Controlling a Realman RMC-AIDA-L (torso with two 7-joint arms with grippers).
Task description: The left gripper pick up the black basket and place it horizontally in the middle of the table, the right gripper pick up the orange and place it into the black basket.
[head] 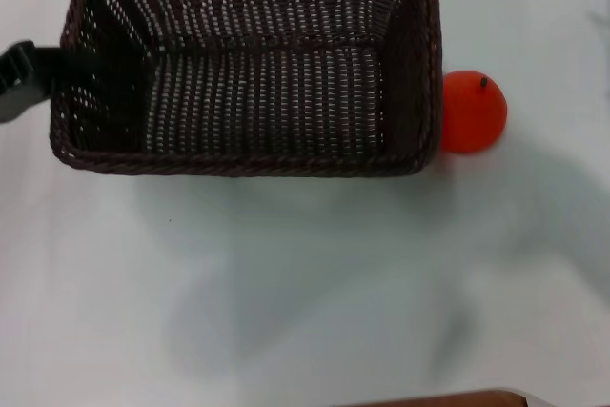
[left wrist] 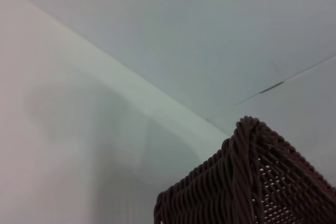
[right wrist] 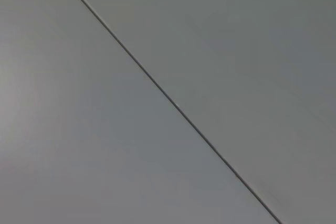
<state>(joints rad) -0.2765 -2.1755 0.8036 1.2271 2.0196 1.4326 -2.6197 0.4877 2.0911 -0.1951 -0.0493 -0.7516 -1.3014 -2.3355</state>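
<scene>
The black basket is at the far middle of the white table, long side across my view, open side up and empty. My left gripper reaches in from the left; one slim black finger lies over the basket's left rim and inside its left wall, holding it. A corner of the basket also shows in the left wrist view. The orange sits on the table against the basket's right end, stem up. My right gripper is out of view; the right wrist view shows only a plain grey surface with a dark seam.
A brown edge shows at the near side of the table. Soft shadows fall on the table in front of the basket. A pale wall with seams stands behind the table in the left wrist view.
</scene>
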